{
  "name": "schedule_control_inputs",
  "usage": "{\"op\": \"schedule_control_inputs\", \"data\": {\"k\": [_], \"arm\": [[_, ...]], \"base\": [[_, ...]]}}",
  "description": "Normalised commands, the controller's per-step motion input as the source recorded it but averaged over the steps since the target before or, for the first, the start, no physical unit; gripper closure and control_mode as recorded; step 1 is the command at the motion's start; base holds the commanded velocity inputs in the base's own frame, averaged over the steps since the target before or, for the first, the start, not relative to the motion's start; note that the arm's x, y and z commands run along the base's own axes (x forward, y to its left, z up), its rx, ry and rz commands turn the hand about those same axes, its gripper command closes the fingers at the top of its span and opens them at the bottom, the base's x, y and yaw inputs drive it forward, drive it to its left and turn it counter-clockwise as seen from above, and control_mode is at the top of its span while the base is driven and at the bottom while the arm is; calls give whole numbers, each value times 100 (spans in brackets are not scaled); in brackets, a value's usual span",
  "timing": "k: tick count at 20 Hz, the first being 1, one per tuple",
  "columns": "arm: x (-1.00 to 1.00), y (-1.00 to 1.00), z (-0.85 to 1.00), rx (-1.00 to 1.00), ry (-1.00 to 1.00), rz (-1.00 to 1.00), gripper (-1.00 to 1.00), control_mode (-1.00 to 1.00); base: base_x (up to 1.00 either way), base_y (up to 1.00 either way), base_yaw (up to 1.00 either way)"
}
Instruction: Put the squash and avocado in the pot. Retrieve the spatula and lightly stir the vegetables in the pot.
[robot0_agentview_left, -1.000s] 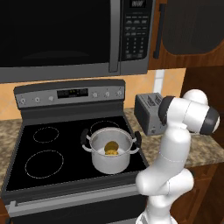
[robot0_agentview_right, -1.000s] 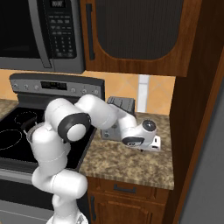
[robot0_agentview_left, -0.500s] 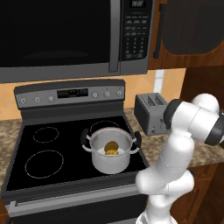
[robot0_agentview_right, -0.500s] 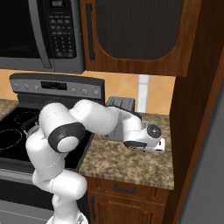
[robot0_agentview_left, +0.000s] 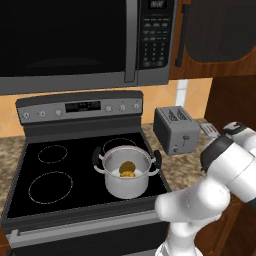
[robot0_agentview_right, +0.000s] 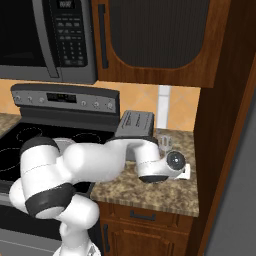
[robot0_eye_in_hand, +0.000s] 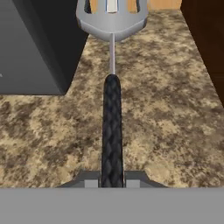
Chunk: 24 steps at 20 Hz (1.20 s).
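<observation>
The gripper (robot0_eye_in_hand: 112, 181) clamps the spatula's (robot0_eye_in_hand: 112, 127) black handle above the granite counter (robot0_eye_in_hand: 175, 122), right of the toaster (robot0_eye_in_hand: 35, 43).

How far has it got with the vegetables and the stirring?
Done, by the look of it: the squash and the avocado lie inside the pot on the stove. In hand: the end effector has its fingertips closed on the black handle of the spatula, which is held above the counter beside the toaster. Left: carrying the spatula to the pot and stirring lightly.
</observation>
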Motion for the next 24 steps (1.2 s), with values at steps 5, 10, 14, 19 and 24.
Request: {"op": "schedule_control_inputs", "data": {"k": [5,10,14,19,24], "arm": [[-13,2,6,0,-1,0,100,-100],[-77,0,49,-3,-4,0,100,-100],[-100,0,74,-5,-1,0,100,-100],[-95,3,93,-14,-10,5,100,-100],[-65,39,69,-25,-11,28,100,-100]], "base": [[0,0,0],[0,0,0],[0,0,0],[0,0,0],[0,0,0]]}}
